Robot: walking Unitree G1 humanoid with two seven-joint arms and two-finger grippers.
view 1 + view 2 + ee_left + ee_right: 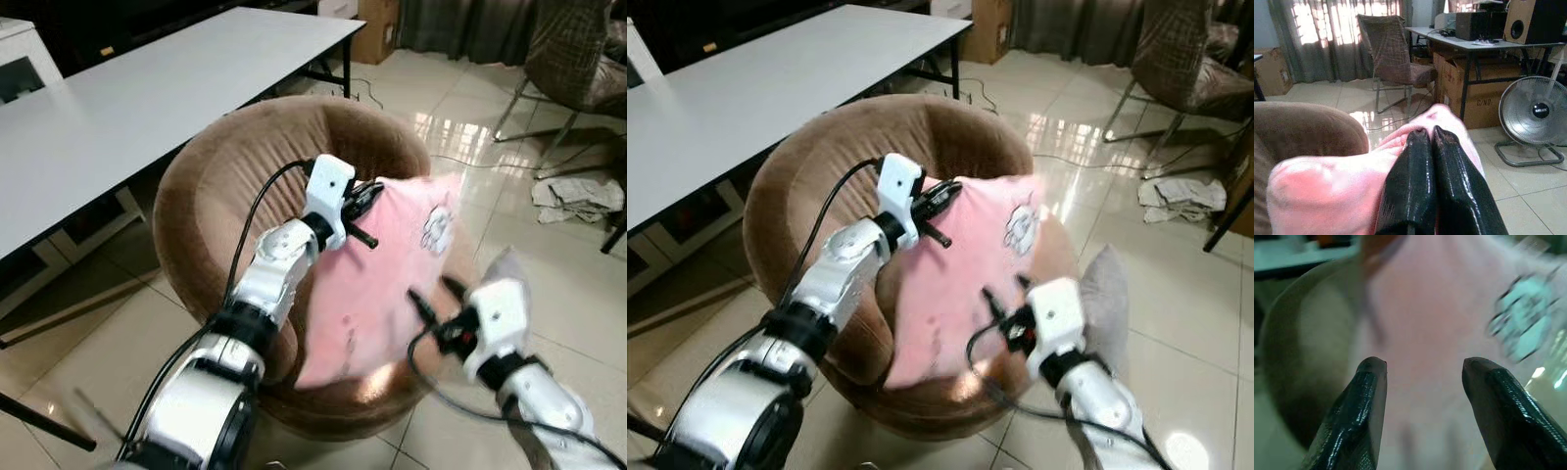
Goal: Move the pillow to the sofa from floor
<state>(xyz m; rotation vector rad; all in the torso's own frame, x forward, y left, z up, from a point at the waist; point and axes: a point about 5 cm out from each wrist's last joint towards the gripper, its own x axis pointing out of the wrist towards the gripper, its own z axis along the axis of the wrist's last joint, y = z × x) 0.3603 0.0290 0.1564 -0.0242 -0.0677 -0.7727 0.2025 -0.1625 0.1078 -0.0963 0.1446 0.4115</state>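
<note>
A pink pillow (pixel 382 284) with a small cartoon print hangs from my left gripper over the seat of a round brown sofa chair (pixel 245 166), its lower edge over the front rim. My left gripper (pixel 372 193) is at the pillow's upper left edge, shut on the pillow's fabric; in the left wrist view its fingers (pixel 1425 147) press together with pink fabric (pixel 1327 191) bunched around them. My right gripper (pixel 438 294) hovers at the pillow's lower right side, open. In the right wrist view the right gripper (pixel 1422 364) faces the blurred pink surface (pixel 1420 308) with nothing between its fingers.
A long white table (pixel 147 98) stands to the left, close behind the sofa chair. A grey cushion (pixel 1107 284) leans on the floor at the chair's right. Further right are a checked chair (pixel 578 49), crumpled cloth (pixel 578 196), loose cables and glossy tiles. A floor fan (pixel 1535 112) stands near a desk.
</note>
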